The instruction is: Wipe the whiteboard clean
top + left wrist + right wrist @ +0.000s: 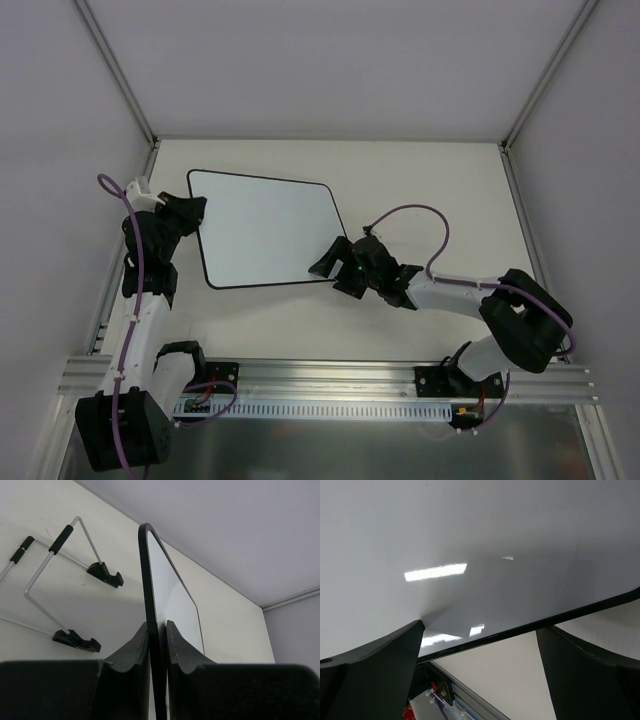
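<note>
Left gripper [157, 626] clamps the whiteboard [265, 228] edge, wire stand [105, 574] beside; right gripper [333, 276] open at its near corner

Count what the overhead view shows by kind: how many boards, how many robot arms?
whiteboard: 1
robot arms: 2, the left arm and the right arm
total: 3
</note>
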Controlling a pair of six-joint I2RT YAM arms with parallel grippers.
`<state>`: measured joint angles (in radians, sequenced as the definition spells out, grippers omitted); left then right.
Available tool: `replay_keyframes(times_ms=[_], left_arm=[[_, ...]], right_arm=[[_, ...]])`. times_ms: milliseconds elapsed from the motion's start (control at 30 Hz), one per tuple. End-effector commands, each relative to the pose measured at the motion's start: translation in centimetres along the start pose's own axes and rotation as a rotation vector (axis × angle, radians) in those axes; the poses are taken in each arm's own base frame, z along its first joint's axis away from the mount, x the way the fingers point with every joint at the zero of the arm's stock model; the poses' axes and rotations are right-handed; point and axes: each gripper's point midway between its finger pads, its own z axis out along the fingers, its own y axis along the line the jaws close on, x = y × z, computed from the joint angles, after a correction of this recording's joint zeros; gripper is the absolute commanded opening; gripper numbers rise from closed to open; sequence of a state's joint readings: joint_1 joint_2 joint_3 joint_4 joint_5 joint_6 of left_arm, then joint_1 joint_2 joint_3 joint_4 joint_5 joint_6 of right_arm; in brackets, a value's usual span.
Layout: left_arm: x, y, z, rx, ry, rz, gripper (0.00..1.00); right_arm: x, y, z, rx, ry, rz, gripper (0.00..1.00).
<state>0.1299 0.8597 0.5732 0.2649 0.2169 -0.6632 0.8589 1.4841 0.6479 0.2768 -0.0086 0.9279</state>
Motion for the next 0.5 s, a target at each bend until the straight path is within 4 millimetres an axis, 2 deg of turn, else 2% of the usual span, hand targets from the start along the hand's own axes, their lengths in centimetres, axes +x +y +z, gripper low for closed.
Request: replay_keyframes(times_ms=[0, 133, 300, 467], left_arm=[[2.4, -2.9, -1.3, 0.176, 0.100, 0.191, 0.01], [4.0, -3.5, -2.2, 0.230, 0.176, 0.220, 0.06], [6.7, -4.3, -3.6, 0.320, 0.313, 0.213, 0.09], [8.5, -4.6, -4.9, 0.385, 0.399, 0.216, 0.11]], right_arm=[[-2.0, 2.9, 0.4, -0.073, -0.058, -0.006, 0.99], [-3.5, 2.1, 0.5, -0.054, -0.087, -0.015, 0.99], [-4.1, 1.9, 0.8, -0.064, -0.057, -0.033, 0.99], [-4.7, 2.4, 1.1, -0.080, -0.043, -0.074, 0.98]])
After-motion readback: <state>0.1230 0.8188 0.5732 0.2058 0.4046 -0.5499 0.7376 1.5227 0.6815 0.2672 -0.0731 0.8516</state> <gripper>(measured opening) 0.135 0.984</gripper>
